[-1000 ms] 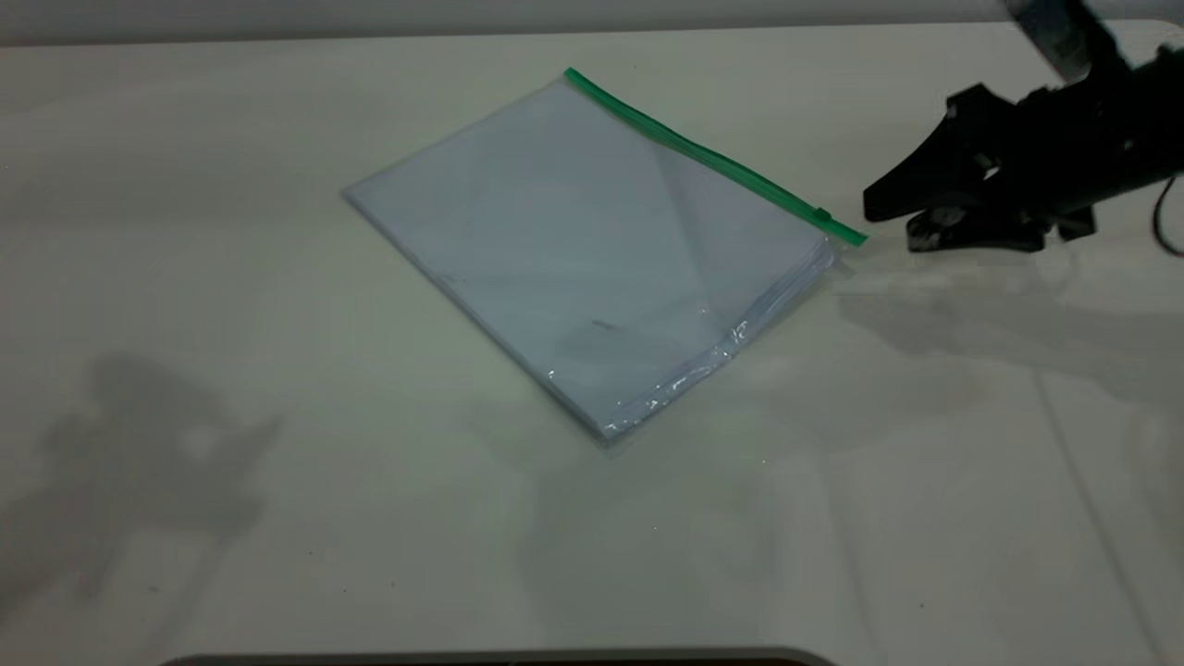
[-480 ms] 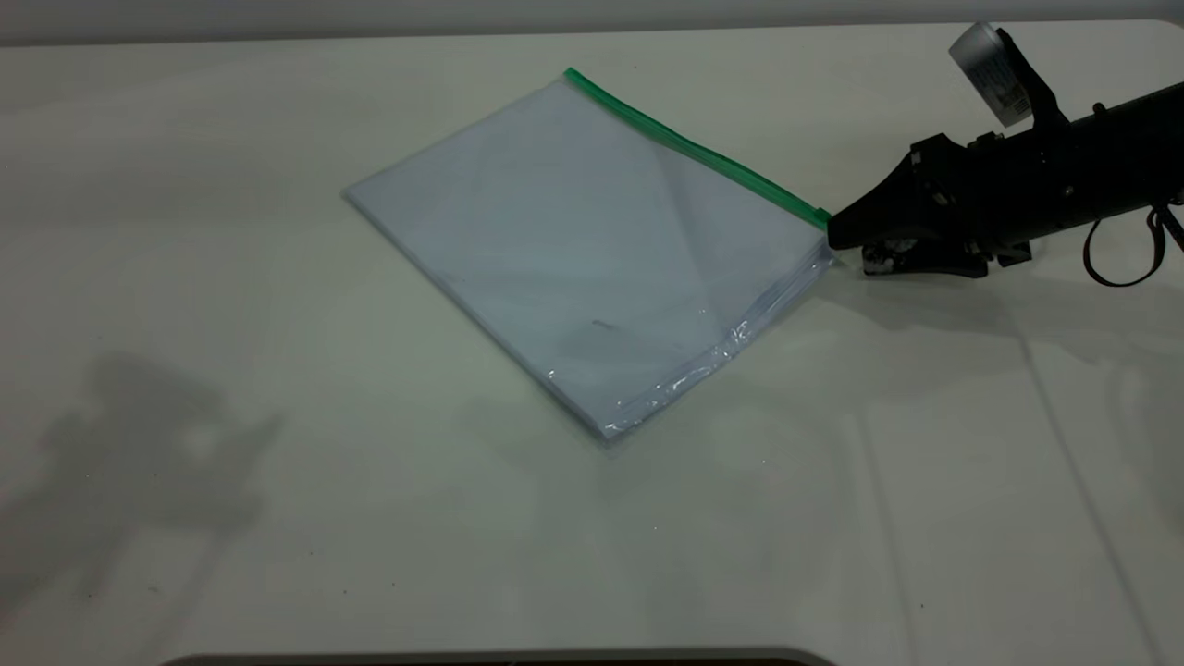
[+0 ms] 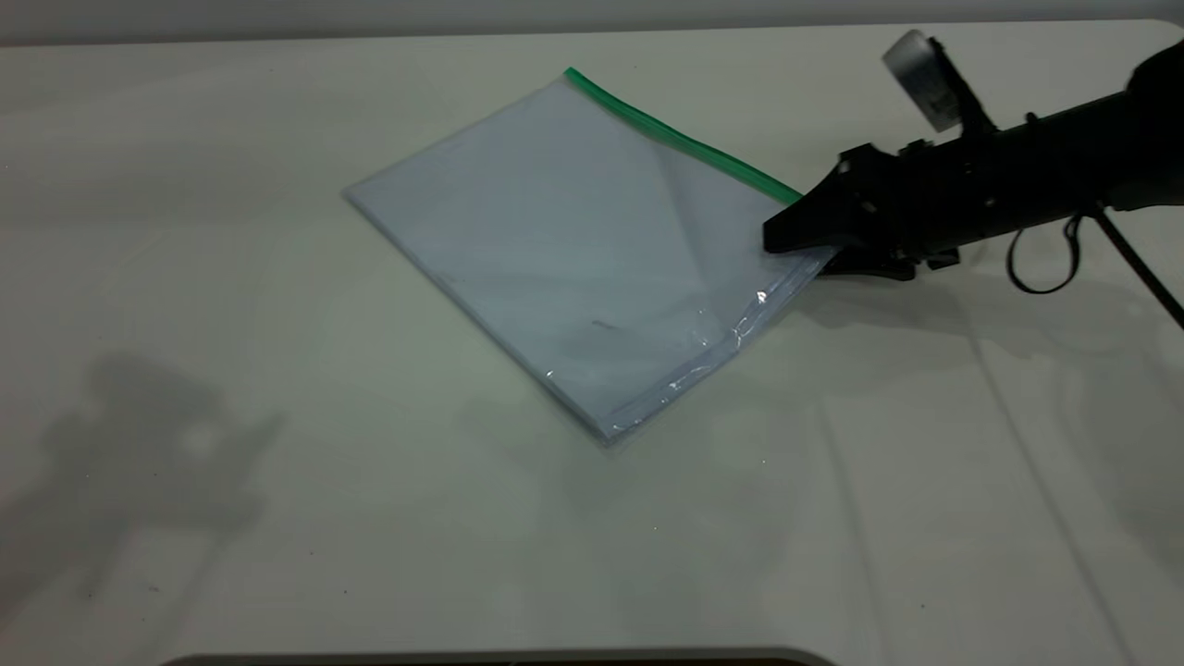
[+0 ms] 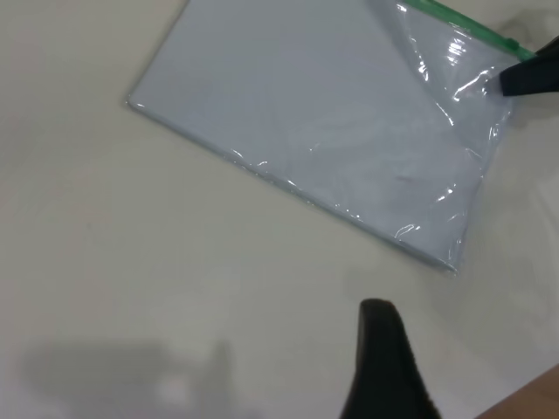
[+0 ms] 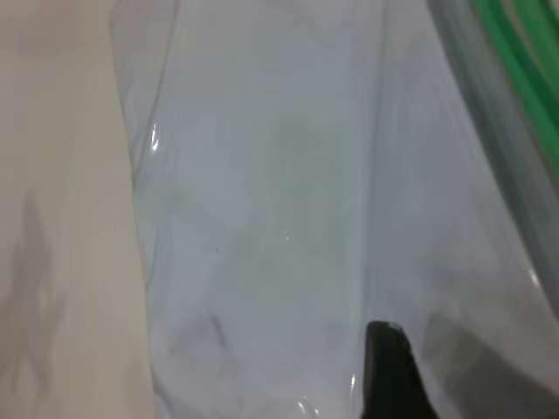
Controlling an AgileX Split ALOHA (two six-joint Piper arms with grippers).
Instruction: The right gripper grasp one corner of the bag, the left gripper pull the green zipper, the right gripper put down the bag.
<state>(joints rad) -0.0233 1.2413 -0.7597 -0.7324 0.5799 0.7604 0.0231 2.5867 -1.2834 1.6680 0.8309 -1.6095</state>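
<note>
On a pale tabletop (image 3: 277,518), the bag (image 3: 573,240), clear and holding white sheets, lies flat at mid-table. The right gripper (image 3: 786,242) reaches in from the side, its fingers still open but closing, over and under the corner of the bag (image 3: 803,264), hiding the end of the green zipper (image 3: 680,139). The right wrist view shows one fingertip over the plastic. The left gripper (image 4: 384,371) appears only in its own wrist view, cut off; its finger state cannot be told.
</note>
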